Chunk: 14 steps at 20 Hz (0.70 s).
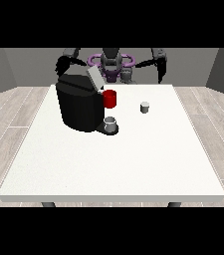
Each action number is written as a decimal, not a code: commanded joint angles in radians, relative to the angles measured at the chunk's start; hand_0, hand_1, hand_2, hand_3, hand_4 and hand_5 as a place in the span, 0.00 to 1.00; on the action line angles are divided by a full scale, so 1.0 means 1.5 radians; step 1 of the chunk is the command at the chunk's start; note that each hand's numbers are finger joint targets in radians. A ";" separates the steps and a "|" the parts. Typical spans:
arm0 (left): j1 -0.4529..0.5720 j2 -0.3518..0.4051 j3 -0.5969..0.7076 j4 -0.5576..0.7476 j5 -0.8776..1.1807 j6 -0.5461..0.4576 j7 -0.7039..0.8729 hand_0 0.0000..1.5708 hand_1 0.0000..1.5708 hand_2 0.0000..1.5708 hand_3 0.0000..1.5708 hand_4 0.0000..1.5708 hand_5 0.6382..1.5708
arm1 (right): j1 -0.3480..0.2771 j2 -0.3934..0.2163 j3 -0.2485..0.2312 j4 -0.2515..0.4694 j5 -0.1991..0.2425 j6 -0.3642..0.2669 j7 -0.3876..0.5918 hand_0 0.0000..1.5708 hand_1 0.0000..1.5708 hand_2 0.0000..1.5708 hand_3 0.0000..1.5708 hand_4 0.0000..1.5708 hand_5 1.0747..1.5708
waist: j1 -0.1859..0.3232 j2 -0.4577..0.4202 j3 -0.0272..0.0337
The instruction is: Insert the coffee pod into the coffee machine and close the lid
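Observation:
A black coffee machine [78,105] stands on the left half of the white table [113,164], with its grey lid [94,77] tilted up and open. A small grey cup [111,124] sits on the tray at the machine's front. The small grey coffee pod [144,107] stands alone on the table, right of a red pod holder. Both hands are back by the robot's body, far from the pod. The hand at the view's right [161,75] hangs at the table's far edge. Just behind the machine's top is the hand at the view's left [60,68].
The red pod holder is fixed to the machine's right side, between it and the pod. The robot's torso [111,63] is behind the far table edge. Wooden floor surrounds the table.

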 commanded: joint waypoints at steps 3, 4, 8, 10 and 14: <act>-0.103 0.042 0.040 0.101 0.003 -0.024 0.028 0.00 0.00 0.00 0.00 0.00 1.00 | -0.054 -0.008 -0.015 0.011 -0.012 0.009 -0.006 0.00 0.00 0.00 0.00 0.11 1.00 | -0.024 0.062 0.0001; -0.104 0.049 0.053 0.142 -0.003 -0.019 -0.001 0.00 0.00 0.00 0.00 0.00 1.00 | -0.078 -0.020 -0.019 -0.033 -0.029 0.018 0.040 0.00 0.00 0.00 0.00 0.12 1.00 | -0.041 0.067 -0.0002; -0.157 0.077 0.076 0.219 -0.009 -0.027 0.023 0.00 0.00 0.00 0.00 0.00 1.00 | -0.037 0.016 0.037 -0.025 0.017 0.003 -0.011 0.00 0.00 0.00 0.00 0.15 1.00 | -0.056 0.076 -0.0001; -0.146 0.052 0.055 0.251 -0.037 -0.009 -0.026 0.00 0.00 0.00 0.00 0.00 1.00 | -0.051 0.003 -0.001 0.003 -0.015 0.015 -0.008 0.00 0.00 0.00 0.00 0.18 1.00 | -0.041 0.082 -0.0001; -0.173 0.076 0.063 0.319 -0.059 -0.008 -0.011 0.00 0.00 0.00 0.00 0.00 1.00 | -0.069 -0.005 0.001 -0.007 -0.017 0.021 0.019 0.00 0.00 0.00 0.00 0.21 1.00 | -0.045 0.086 -0.0001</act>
